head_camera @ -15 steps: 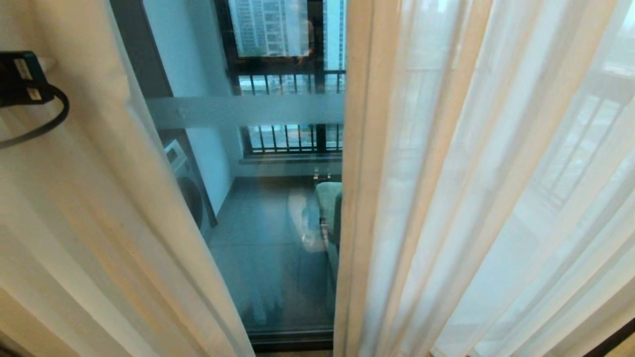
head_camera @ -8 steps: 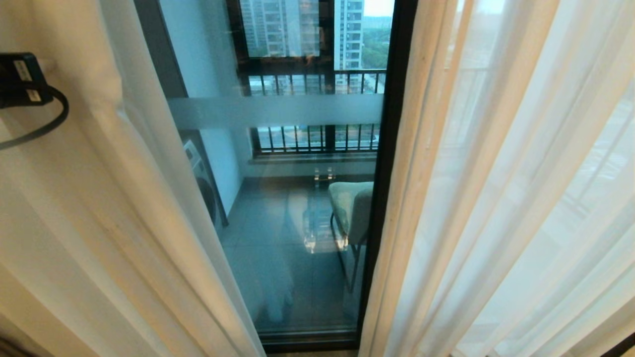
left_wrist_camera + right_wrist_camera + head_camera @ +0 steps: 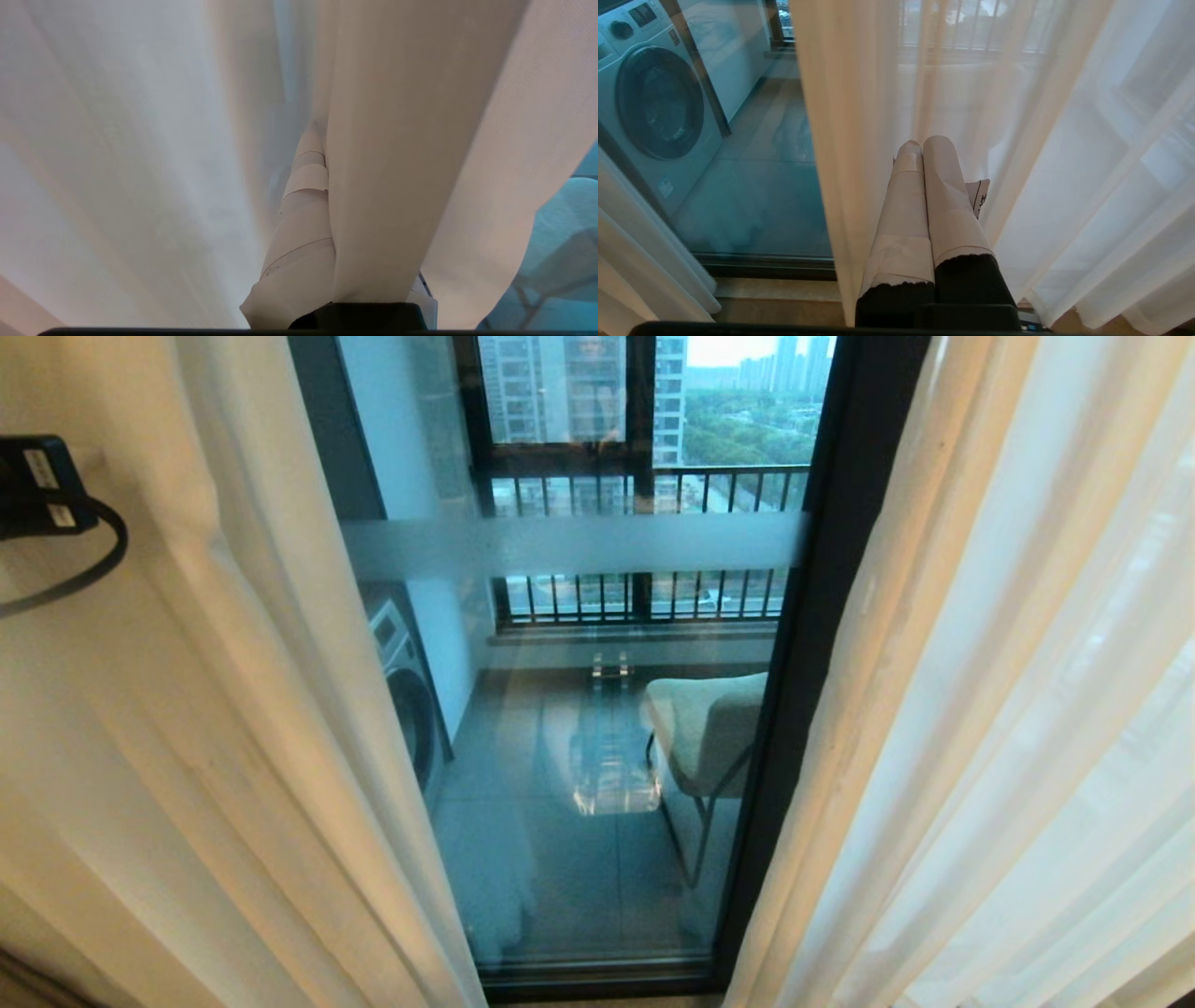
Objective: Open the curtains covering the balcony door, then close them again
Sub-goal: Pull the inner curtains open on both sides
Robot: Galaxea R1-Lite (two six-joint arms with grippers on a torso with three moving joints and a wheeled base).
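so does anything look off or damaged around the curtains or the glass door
Nothing stands out. The cream pleated fabric curtains hang parted in straight folds, untorn, and the black-framed sliding glass balcony door shows no cracks, only reflections. The left gripper is shut on one curtain fold.

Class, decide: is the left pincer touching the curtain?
Touching. In the left wrist view a fold of the curtain is clamped in the shut left pincer, draped over one side.
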